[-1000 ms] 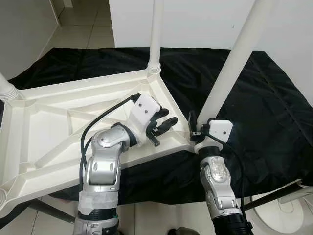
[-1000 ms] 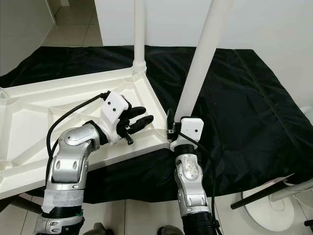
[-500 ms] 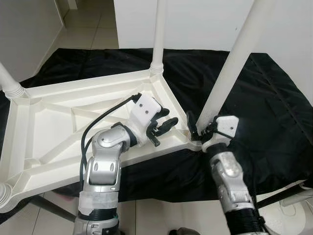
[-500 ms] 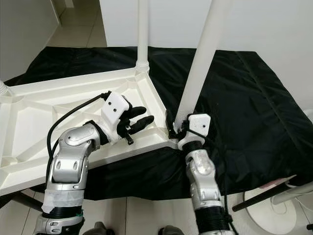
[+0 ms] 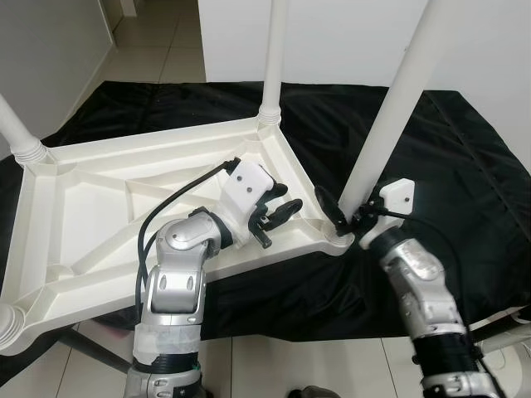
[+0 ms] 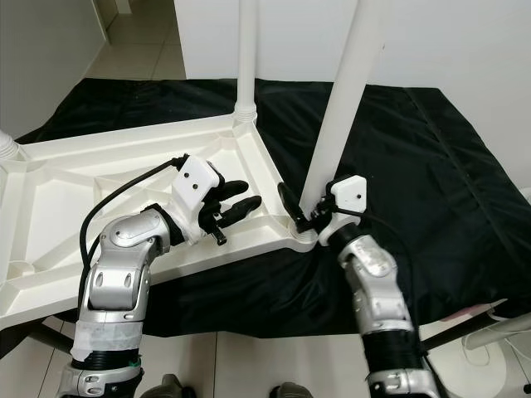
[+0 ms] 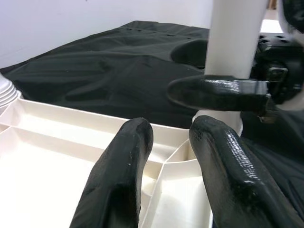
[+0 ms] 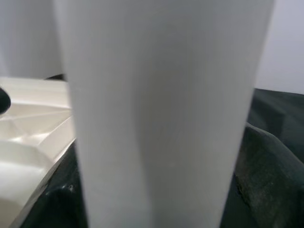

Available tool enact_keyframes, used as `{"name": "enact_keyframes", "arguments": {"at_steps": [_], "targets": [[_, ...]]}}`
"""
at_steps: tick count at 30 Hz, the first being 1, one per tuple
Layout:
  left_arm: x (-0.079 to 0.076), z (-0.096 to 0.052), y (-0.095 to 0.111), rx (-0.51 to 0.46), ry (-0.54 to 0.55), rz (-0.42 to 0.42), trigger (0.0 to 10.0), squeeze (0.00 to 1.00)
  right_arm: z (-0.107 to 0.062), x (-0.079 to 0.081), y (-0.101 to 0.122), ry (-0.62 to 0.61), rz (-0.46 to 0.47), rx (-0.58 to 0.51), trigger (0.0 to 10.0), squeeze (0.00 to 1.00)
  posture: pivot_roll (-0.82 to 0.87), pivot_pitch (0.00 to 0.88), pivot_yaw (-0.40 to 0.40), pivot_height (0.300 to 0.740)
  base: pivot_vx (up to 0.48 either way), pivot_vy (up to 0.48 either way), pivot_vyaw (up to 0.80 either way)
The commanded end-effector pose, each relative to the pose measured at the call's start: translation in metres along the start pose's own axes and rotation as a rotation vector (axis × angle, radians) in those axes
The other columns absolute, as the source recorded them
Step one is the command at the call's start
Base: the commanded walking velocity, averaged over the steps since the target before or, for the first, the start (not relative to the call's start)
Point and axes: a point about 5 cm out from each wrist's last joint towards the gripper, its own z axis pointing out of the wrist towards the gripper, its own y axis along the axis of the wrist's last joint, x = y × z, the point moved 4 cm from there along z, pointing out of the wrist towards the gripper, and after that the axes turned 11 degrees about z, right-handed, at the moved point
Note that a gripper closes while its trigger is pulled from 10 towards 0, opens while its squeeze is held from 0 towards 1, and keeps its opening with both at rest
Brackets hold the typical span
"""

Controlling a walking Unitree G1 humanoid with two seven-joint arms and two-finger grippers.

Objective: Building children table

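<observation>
A black cloth covers a work table on the tiled floor.

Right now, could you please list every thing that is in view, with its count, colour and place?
table top: one, white, upside down on the cloth, ribbed underside up.
table legs: four, white; far corner, left corner, near-left corner, near-right corner.
cloth: one, black, spread on a work table under the table top.
floor: light tiles, beyond the cloth.
wall: white, behind.
left gripper: one, black jaws slightly apart, over the table top.
right gripper: one, black jaws around the base of the near-right leg.
</observation>
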Motion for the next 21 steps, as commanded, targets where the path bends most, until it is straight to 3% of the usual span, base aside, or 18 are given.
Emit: {"name": "enact_keyframes", "arguments": {"at_steps": [1, 7, 21], "targets": [[0.021, -0.001, -0.002, 0.039, 0.282, -0.017, 10.0, 0.0, -0.001, -0.004, -0.004, 0.06, 0.011, 0.055, 10.0, 0.0, -0.03, 0.018, 0.013, 0.74, 0.0, 0.0, 0.0], [0.022, -0.001, -0.001, 0.039, 0.282, -0.013, 10.0, 0.0, -0.005, -0.008, -0.01, 0.213, 0.005, 0.176, 10.0, 0.0, -0.03, 0.025, 0.02, 0.74, 0.0, 0.0, 0.0], [0.023, -0.001, 0.0, 0.039, 0.29, -0.015, 10.0, 0.0, 0.004, -0.016, -0.01, 0.292, -0.04, 0.217, 10.0, 0.0, -0.02, 0.034, 0.02, 0.74, 0.0, 0.0, 0.0]]}}
